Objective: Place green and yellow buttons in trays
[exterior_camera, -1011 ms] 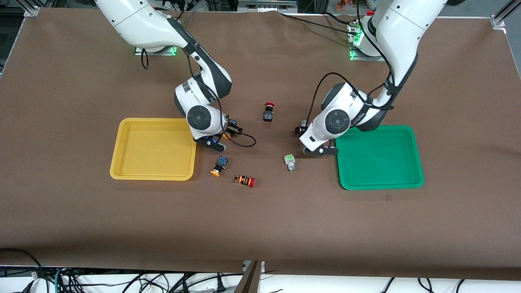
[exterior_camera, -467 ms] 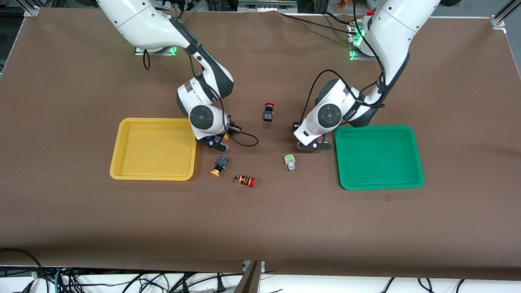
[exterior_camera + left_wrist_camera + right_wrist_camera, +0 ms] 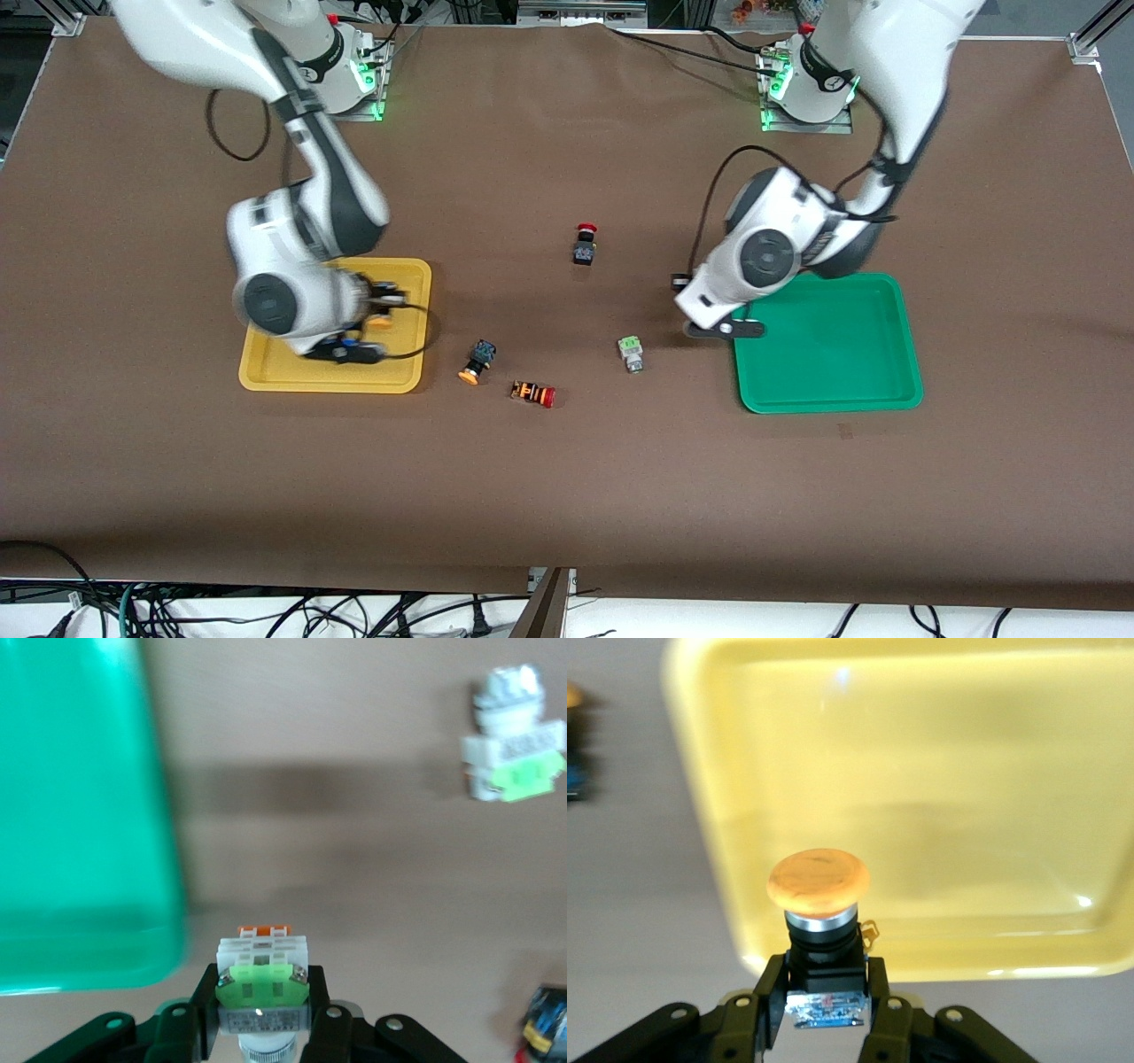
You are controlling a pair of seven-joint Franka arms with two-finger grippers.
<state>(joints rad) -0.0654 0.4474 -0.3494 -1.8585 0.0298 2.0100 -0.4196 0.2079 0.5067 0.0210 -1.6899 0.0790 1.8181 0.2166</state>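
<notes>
My right gripper [image 3: 383,307] is shut on a yellow button [image 3: 381,321] and holds it over the yellow tray [image 3: 266,377], by the rim toward the left arm's end. In the right wrist view the orange-yellow cap [image 3: 819,881] stands out past the gripper [image 3: 824,992] above the tray [image 3: 939,771]. My left gripper [image 3: 680,284] is shut on a green button [image 3: 262,981] over the table, just beside the green tray [image 3: 824,403]. A second yellow button [image 3: 477,361] and a second green button [image 3: 630,353] lie on the table between the trays.
A red-capped black switch [image 3: 584,244] stands mid-table, farther from the front camera. A red-capped switch with an orange-striped body [image 3: 533,393] lies beside the loose yellow button. The left wrist view shows the green tray [image 3: 80,815] and the loose green button [image 3: 514,749].
My right gripper has carried the yellow button from beside the yellow tray to over it. My left gripper has shifted toward the green tray with the green button.
</notes>
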